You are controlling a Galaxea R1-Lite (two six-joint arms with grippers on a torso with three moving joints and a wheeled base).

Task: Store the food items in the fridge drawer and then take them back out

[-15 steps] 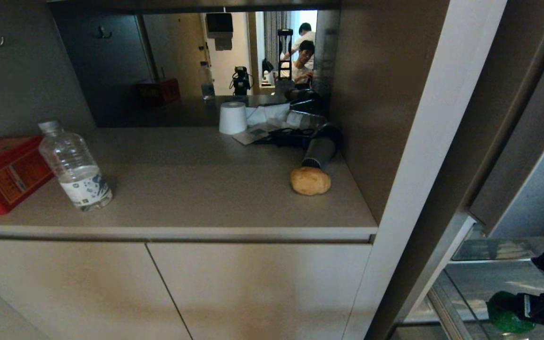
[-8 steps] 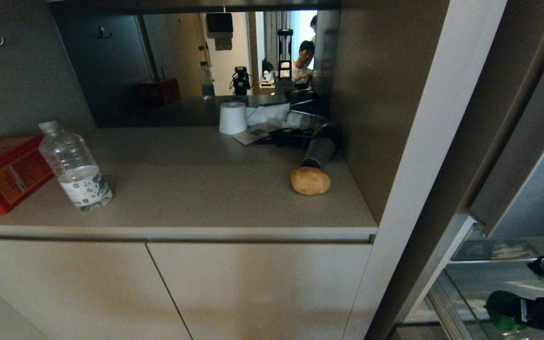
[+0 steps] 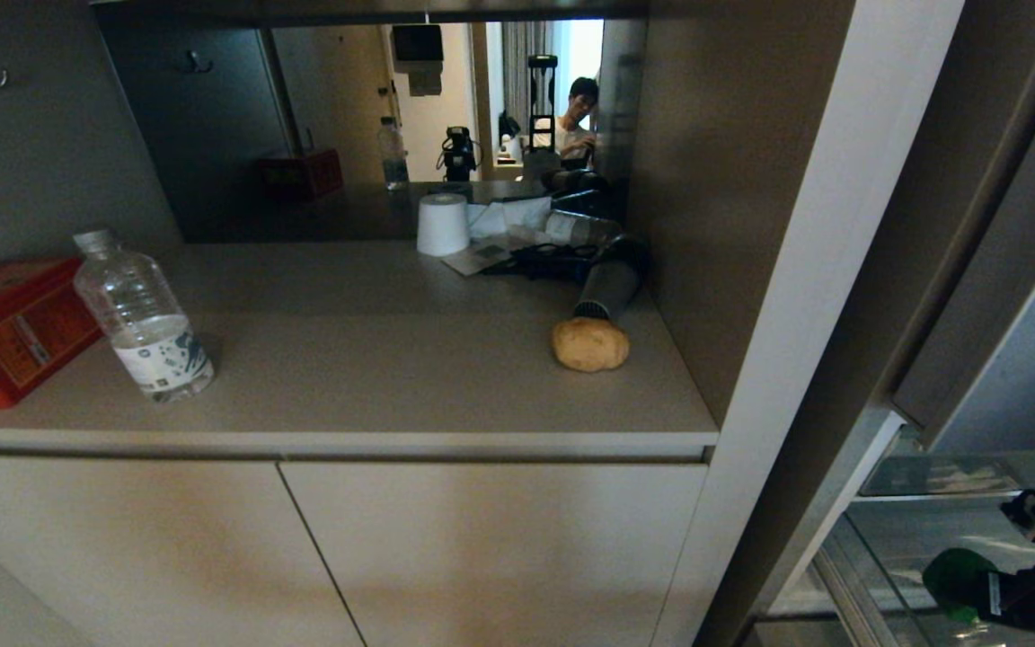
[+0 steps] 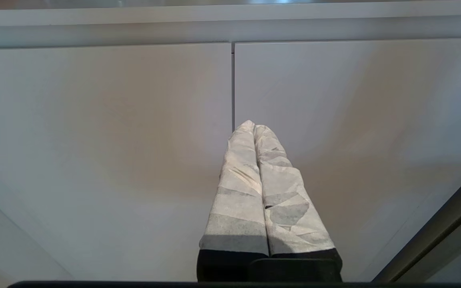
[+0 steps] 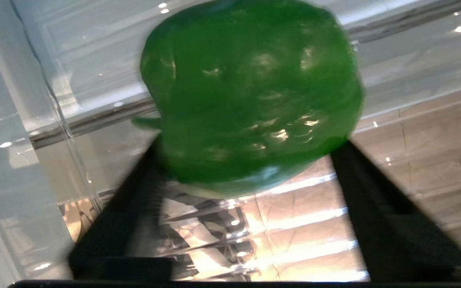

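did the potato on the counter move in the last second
No. The potato sits at the same spot against the dark cylinder's end, on the counter, as before.

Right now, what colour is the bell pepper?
Glossy dark green; the bell pepper shows best in the right wrist view.

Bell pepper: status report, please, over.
Right gripper fingers around bell pepper in fridge drawer. Left gripper parked, shut. Potato on counter.
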